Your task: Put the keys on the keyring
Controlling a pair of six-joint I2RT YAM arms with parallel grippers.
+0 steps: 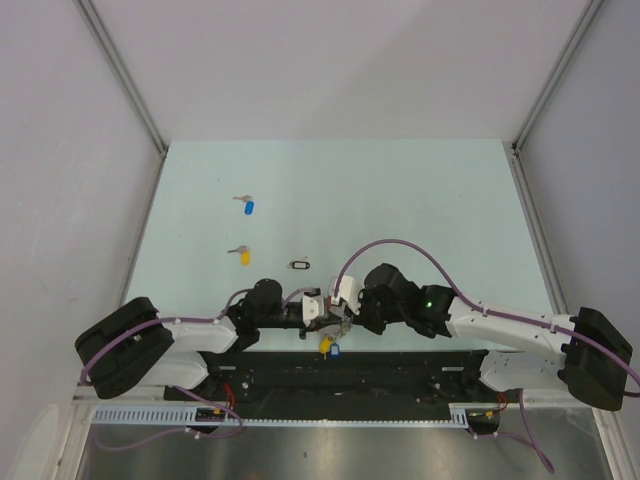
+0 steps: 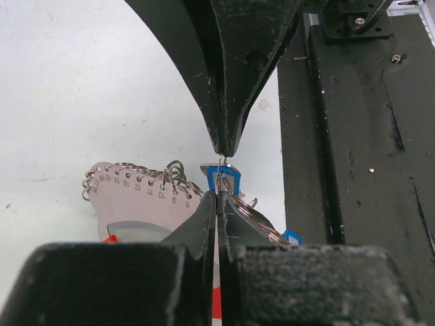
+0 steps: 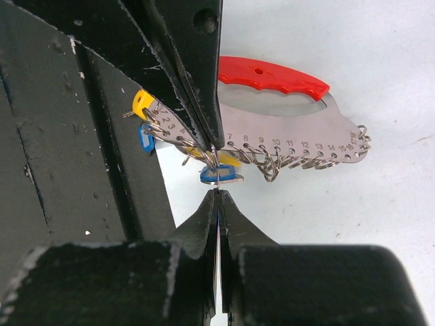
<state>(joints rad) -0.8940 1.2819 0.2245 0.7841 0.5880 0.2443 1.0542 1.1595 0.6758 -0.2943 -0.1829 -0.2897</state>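
- Both arms meet nose to nose at the near edge of the table (image 1: 420,200), right over the keyring (image 3: 292,132). That's the numbered metal plate with the red grip (image 3: 272,73) and a row of little split loops along its edge.
- The left gripper (image 2: 217,197) has its fingers squeezed down to a hairline slit, and the right gripper (image 3: 219,195) is the same. Honestly can't tell what either one has hold of.
- A blue-headed key (image 3: 221,175) sits right between the two tips, against the loops. Looks like that's the one being worked on.
- Done so far, I reckon: a yellow-headed key (image 3: 144,105) and a second blue key (image 3: 145,139) hang at the low-number end of the plate.
- Left to do: a loose blue key (image 1: 246,206) and a loose yellow key (image 1: 242,254) lie out on the table, well apart from the grippers. The yellow one is near a small oval tag (image 1: 300,265).
- So I'd call it roughly halfway.
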